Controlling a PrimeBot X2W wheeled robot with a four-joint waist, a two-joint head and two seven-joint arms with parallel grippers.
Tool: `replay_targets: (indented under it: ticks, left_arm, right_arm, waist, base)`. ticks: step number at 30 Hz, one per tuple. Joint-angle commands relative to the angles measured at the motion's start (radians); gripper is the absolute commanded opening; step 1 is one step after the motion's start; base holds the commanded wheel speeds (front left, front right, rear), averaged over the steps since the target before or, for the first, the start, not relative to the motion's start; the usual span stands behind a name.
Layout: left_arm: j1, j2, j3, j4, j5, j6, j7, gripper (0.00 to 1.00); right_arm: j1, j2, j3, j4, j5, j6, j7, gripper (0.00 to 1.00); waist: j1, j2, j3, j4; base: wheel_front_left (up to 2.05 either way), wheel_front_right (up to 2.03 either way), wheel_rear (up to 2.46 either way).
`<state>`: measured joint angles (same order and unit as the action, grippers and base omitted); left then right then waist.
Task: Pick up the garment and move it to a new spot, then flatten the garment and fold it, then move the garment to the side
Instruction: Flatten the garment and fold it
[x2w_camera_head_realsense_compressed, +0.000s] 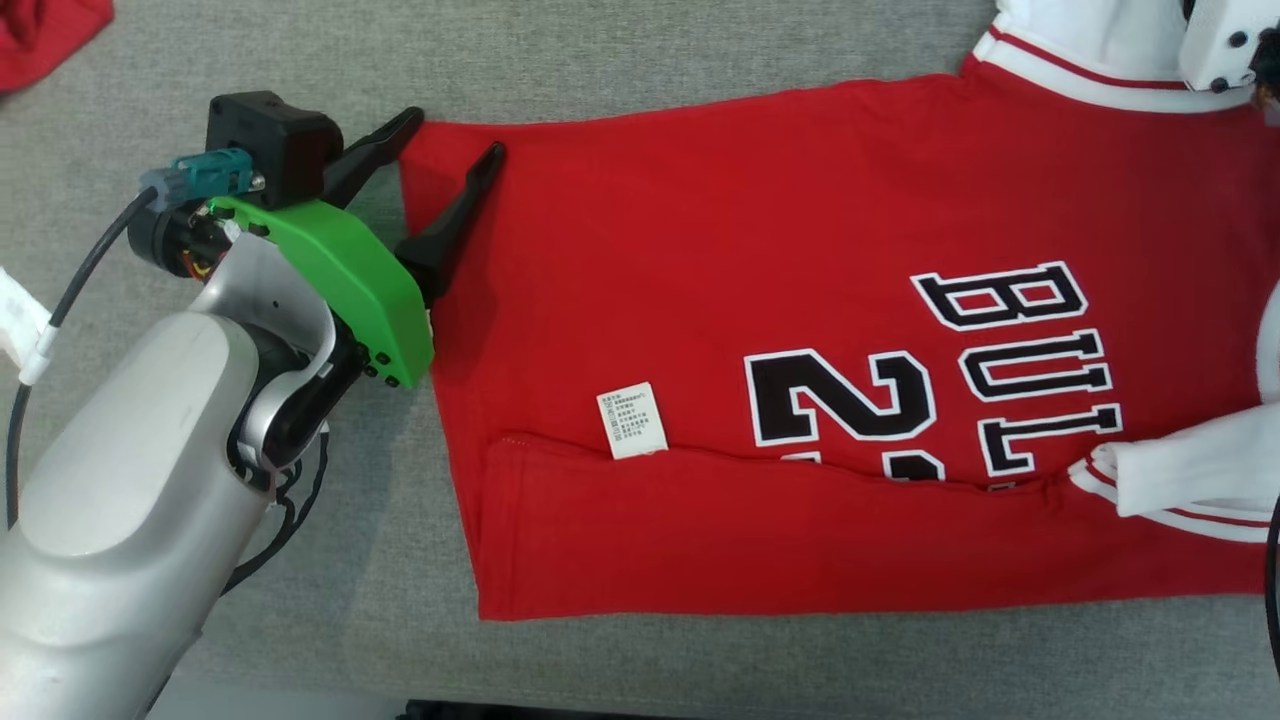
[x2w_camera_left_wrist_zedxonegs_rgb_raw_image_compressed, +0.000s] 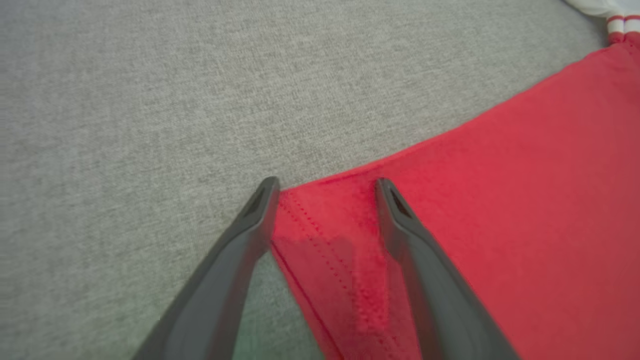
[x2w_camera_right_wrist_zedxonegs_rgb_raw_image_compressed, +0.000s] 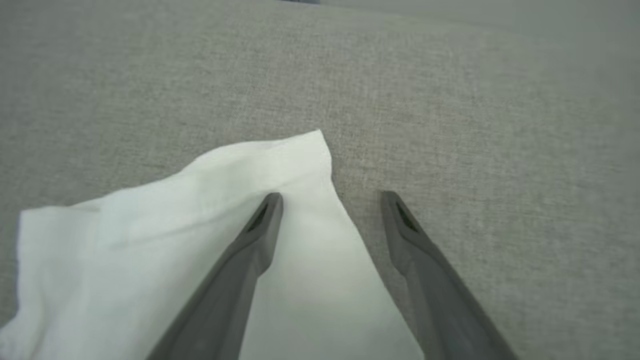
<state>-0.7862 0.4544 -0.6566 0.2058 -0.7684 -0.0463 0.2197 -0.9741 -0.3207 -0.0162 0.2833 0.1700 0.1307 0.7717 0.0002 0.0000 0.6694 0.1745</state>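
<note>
**Red jersey lies flat, claws spread at either end**

Head view: The garment (x2w_camera_head_realsense_compressed: 700, 300), a red jersey with white sleeves, lies spread on the grey cloth surface (x2w_camera_head_realsense_compressed: 600, 60), a lower strip folded up over the print's edge. Bare grey runs above, below and left of it. A red cloth (x2w_camera_head_realsense_compressed: 40, 35) sits in the upper left corner. The lettering (x2w_camera_head_realsense_compressed: 1030, 360) reads "BUL" beside a figure "2" (x2w_camera_head_realsense_compressed: 840, 400). The print on the white care label (x2w_camera_head_realsense_compressed: 632, 420) is too small to read. The left gripper (x2w_camera_head_realsense_compressed: 455, 133) stands spread at the hem's upper corner, pinching nothing.

Left wrist view: The left gripper (x2w_camera_left_wrist_zedxonegs_rgb_raw_image_compressed: 326, 182) straddles that corner, one finger over grey, one over the red garment (x2w_camera_left_wrist_zedxonegs_rgb_raw_image_compressed: 500, 200). The hem stitching shows here.

Right wrist view: The right gripper (x2w_camera_right_wrist_zedxonegs_rgb_raw_image_compressed: 331, 196) is spread and empty, one finger over the garment's white cloth (x2w_camera_right_wrist_zedxonegs_rgb_raw_image_compressed: 150, 240), the other over bare grey.
</note>
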Motion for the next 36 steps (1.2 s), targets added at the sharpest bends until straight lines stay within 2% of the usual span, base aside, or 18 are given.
replay_targets:
  ticks: [1,6,8,10,11,12,13,20,26,31,36]
  left_arm:
    - [0.024,0.01,-0.024,0.04,0.004,-0.008,0.033,1.0]
    - [0.038,0.024,-0.05,0.031,-0.05,-0.048,0.086,1.0]
    - [0.042,0.034,-0.056,0.024,-0.07,-0.057,0.104,1.0]
    - [0.043,0.03,-0.054,0.018,-0.091,-0.064,0.101,1.0]
    - [0.042,0.027,-0.053,0.018,-0.095,-0.066,0.102,0.69]
    - [0.038,0.024,-0.054,0.019,-0.102,-0.068,0.098,0.24]
    - [0.035,0.019,-0.052,0.021,-0.109,-0.07,0.09,0.0]
    - [-0.021,0.028,-0.012,0.039,-0.095,-0.073,0.006,0.0]
    - [0.013,0.051,0.001,-0.006,-0.087,-0.073,-0.044,0.0]
    - [0.12,0.078,-0.007,-0.092,-0.087,-0.037,-0.076,0.0]
    - [0.302,0.139,-0.013,-0.222,-0.08,0.038,-0.108,0.0]
  right_arm:
    - [-0.016,0.001,0.011,0.028,0.007,0.0,0.011,1.0]
    - [0.015,0.009,0.081,0.095,0.08,0.004,0.052,1.0]
    - [0.018,-0.003,0.098,0.103,0.105,0.004,0.057,0.0]
    - [0.019,-0.011,0.111,0.102,0.127,0.003,0.059,0.0]
    - [0.019,-0.014,0.113,0.097,0.138,0.002,0.051,0.0]
    - [0.015,-0.021,0.112,0.089,0.146,0.001,0.033,0.0]
    - [0.011,-0.026,0.114,0.083,0.151,0.001,0.018,0.0]
    - [-0.063,-0.021,0.011,0.101,0.106,-0.001,-0.198,0.0]
    - [-0.03,-0.019,-0.02,0.127,0.132,-0.001,-0.27,0.0]
    - [0.122,-0.051,-0.004,0.055,0.208,-0.001,-0.318,0.0]
    - [0.386,-0.075,-0.052,-0.109,0.309,-0.001,-0.324,0.0]
  waist:
    - [-0.0002,0.0,0.029,0.043]
    - [-0.0002,0.0,0.006,0.035]
    - [-0.0002,0.0,0.001,0.027]
    - [-0.0002,0.0,-0.003,0.018]
    - [-0.0002,0.0,-0.005,0.015]
    - [-0.0002,0.0,-0.006,0.01]
    - [-0.0002,0.0,-0.008,0.006]
    - [-0.0002,0.0,-0.045,-0.019]
    - [-0.0002,0.0,-0.122,-0.047]
    - [-0.0002,0.0,-0.217,-0.078]
    - [-0.0002,0.0,-0.299,-0.121]
  base:
    - [0.0,0.0,0.0]
    - [0.0,0.0,0.0]
    - [0.0,0.0,0.0]
    - [0.0,0.0,0.0]
    - [0.0,0.0,0.0]
    - [0.0,0.0,0.0]
    - [0.0,0.0,0.0]
    - [0.0,0.0,0.0]
    - [0.0,0.0,0.0]
    - [0.0,0.0,0.0]
    - [0.0,0.0,0.0]
